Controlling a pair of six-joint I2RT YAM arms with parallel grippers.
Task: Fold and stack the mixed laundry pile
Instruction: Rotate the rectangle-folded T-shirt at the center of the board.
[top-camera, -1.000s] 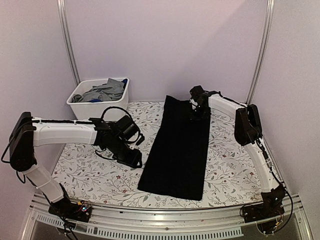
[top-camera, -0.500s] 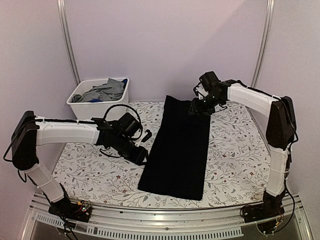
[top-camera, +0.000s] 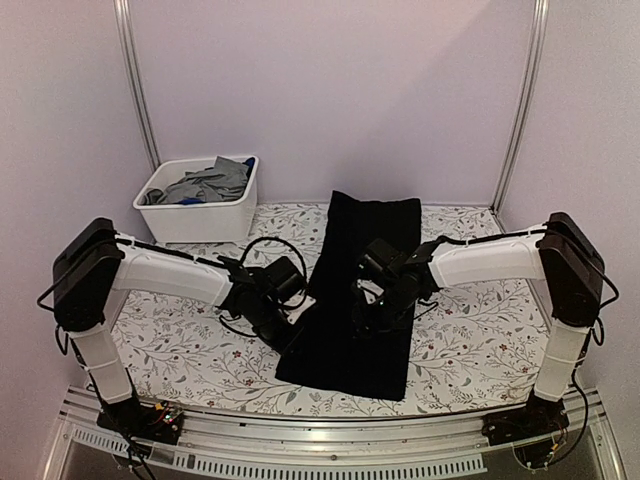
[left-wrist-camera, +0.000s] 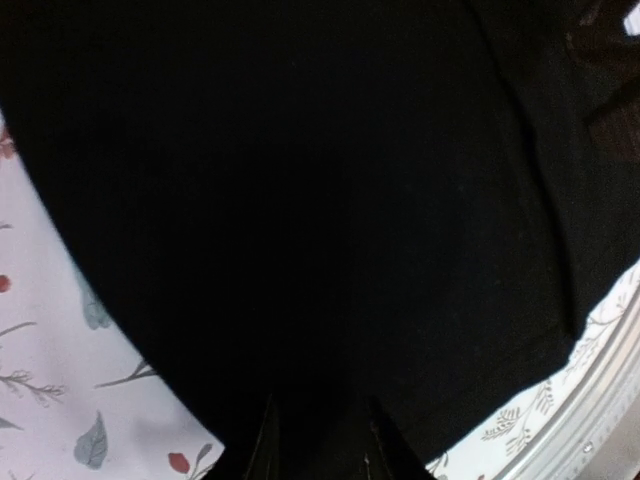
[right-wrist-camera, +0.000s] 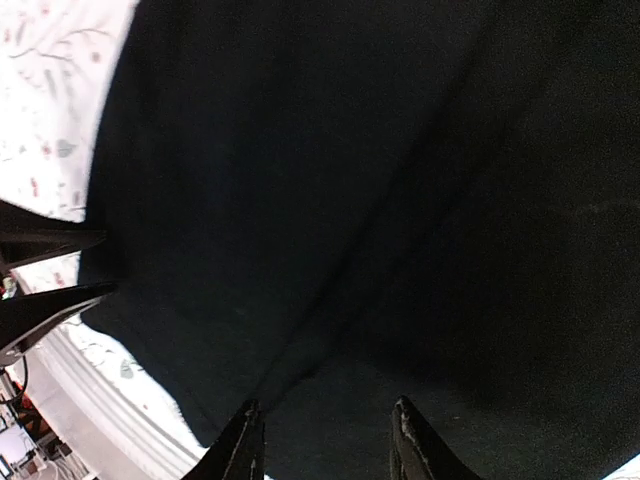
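Black T-shirt (top-camera: 372, 235) mid-table, folded to a long strip, long axis running near to far. Far left: grey shirt (top-camera: 212, 182) heaped in white bin (top-camera: 195, 222). Left gripper (top-camera: 293, 330) at strip's near left edge, closest to near hem; dark on dark, grip unreadable. Right gripper (top-camera: 372, 318) over strip's middle, fingers parted. Fold crease visible from both wrists; bin from above only.

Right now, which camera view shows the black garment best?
Top external: the whole black garment shows as a long strip on the table, end to end in frame. Left wrist shows only dark cloth near one edge, filling the picture. Right wrist likewise shows a close patch with a crease and no full outline.
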